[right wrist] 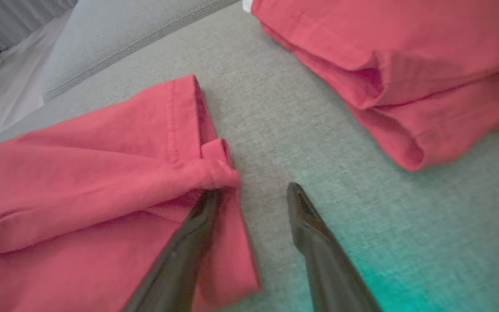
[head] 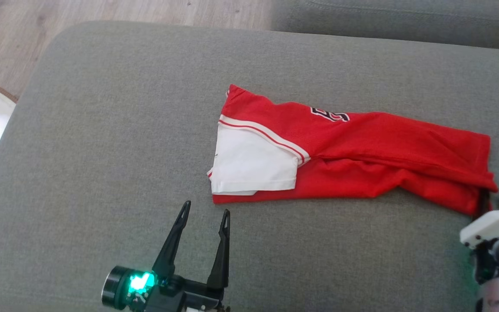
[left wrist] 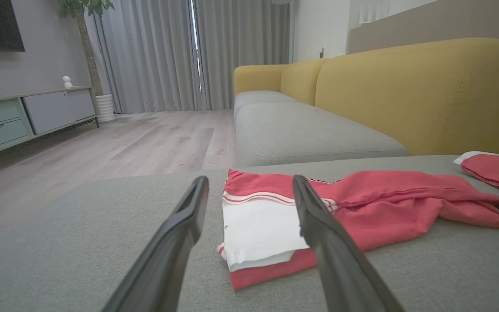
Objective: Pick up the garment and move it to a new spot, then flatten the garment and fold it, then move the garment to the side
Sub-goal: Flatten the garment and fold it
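shirt (head: 362,147) lies folded long across the cushion (head: 124,130), its white sleeve end toward the left gripper (head: 206,207), whose jaws stand wide apart just short of it. the right gripper (head: 493,203) sits at the hem corner at the other end.

left wrist view: jaws apart, nothing between them, sleeve end just beyond.

right wrist view: jaws apart, one finger (right wrist: 189,242) against the rolled hem, the other on bare cushion, with a second garment (right wrist: 383,65) near.

risk, as i judge it: closing here may catch one layer or miss the cloth, so the fold slips open on lifting.
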